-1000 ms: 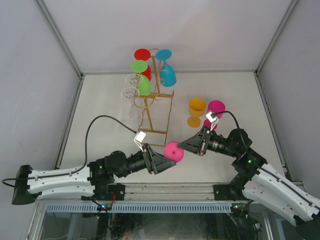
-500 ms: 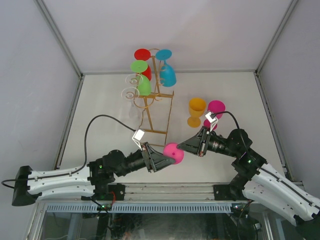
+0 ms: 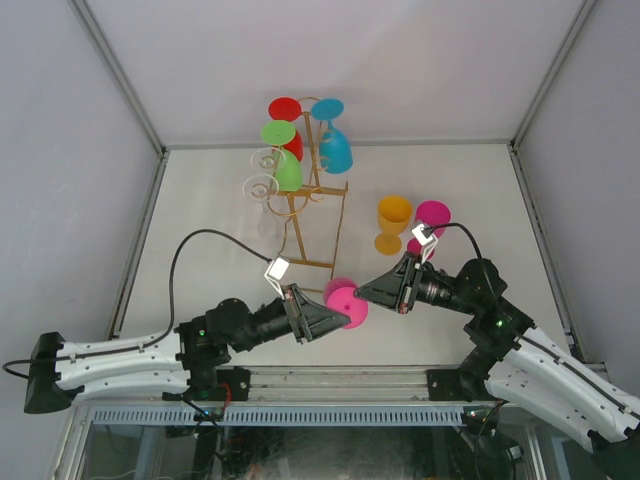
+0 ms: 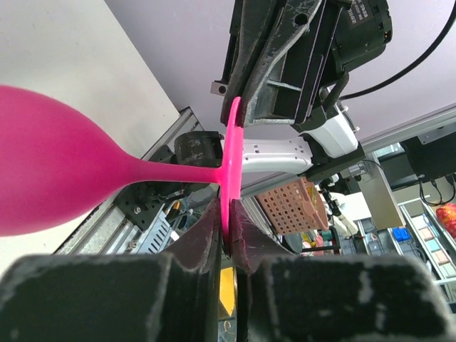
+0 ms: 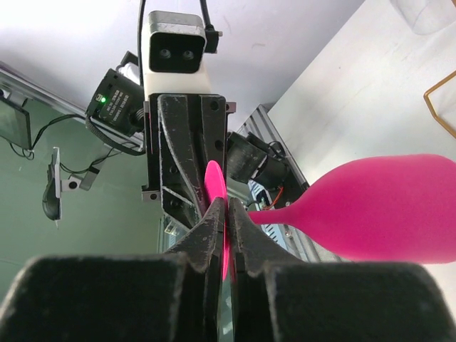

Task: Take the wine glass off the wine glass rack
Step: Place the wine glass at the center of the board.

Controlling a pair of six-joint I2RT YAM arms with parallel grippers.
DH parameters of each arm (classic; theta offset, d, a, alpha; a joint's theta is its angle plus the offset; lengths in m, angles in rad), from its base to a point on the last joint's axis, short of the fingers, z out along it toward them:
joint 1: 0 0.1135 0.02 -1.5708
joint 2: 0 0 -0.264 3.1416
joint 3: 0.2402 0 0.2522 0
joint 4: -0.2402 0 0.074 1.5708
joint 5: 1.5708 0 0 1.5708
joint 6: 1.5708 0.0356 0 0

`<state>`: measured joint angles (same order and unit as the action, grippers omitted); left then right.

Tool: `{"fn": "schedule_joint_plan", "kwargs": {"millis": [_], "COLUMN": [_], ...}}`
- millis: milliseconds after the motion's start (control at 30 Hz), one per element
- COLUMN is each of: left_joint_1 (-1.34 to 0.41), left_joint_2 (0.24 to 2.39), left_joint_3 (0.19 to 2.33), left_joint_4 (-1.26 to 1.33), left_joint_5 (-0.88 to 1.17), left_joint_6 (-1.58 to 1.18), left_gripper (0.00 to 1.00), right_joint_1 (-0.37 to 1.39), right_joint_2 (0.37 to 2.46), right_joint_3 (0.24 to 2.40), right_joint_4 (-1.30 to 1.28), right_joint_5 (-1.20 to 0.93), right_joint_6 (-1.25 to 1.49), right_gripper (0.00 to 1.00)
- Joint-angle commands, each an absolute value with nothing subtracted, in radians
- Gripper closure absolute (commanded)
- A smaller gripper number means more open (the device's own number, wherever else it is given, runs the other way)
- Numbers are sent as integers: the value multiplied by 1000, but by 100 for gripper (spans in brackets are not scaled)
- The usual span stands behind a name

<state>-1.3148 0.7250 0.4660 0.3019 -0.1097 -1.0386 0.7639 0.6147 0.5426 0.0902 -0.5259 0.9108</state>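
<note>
- I am clamping my left fingers (image 4: 214,231) together on the edge of the flat round foot (image 4: 232,135) of the pink wine glass (image 4: 57,178). Its stem is pointing down and its bowl is hanging below them.
- I am pinching the opposite edge of that same foot with my right fingers (image 5: 214,226), also pressed shut on it, so the two pairs are facing each other tip to tip.
- The glass is hanging between both pairs over the worktop (image 3: 220,210), off the wine glass rack (image 3: 318,190) and just on the near side of its base loop.
- Beyond my left fingers the gold rack is standing upright, carrying a red glass (image 3: 285,108), a green glass (image 3: 289,172), a blue glass (image 3: 335,150) and clear glasses (image 3: 262,187).
- Beyond my right fingers a yellow glass (image 3: 393,215) and a magenta glass (image 3: 432,214) are standing upright on the worktop, just beside each other.
</note>
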Motion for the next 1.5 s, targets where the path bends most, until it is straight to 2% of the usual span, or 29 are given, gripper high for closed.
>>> {"fn": "schedule_joint_plan", "kwargs": {"millis": [0, 200, 367, 467, 533, 633, 733, 867, 1467], "left_joint_1": [-1309, -1309, -1309, -1309, -1309, -1309, -1309, -1309, -1305], "left_joint_2": [722, 720, 722, 724, 726, 725, 727, 736, 750], "left_joint_3": [478, 475, 475, 478, 478, 478, 474, 476, 484], "left_joint_4": [357, 357, 356, 356, 356, 356, 356, 356, 362], "left_joint_5": [-94, -98, -96, -94, -91, -89, -90, -77, -68], "left_joint_6": [-1048, -1046, -1043, -1042, -1041, -1041, -1042, -1043, -1039], "left_gripper": [92, 97, 99, 100, 100, 99, 87, 78, 79], "right_joint_1": [775, 775, 775, 775, 775, 775, 776, 778, 802], "right_joint_2": [610, 611, 613, 618, 622, 620, 616, 614, 612], "right_joint_3": [555, 554, 554, 554, 554, 554, 554, 555, 554], "right_joint_4": [133, 113, 108, 109, 112, 113, 129, 151, 164], "right_joint_5": [-538, -559, -566, -568, -570, -562, -558, -570, -608], "right_joint_6": [887, 873, 871, 870, 871, 874, 879, 879, 855], "right_gripper": [100, 99, 85, 83, 85, 100, 100, 100, 100]}}
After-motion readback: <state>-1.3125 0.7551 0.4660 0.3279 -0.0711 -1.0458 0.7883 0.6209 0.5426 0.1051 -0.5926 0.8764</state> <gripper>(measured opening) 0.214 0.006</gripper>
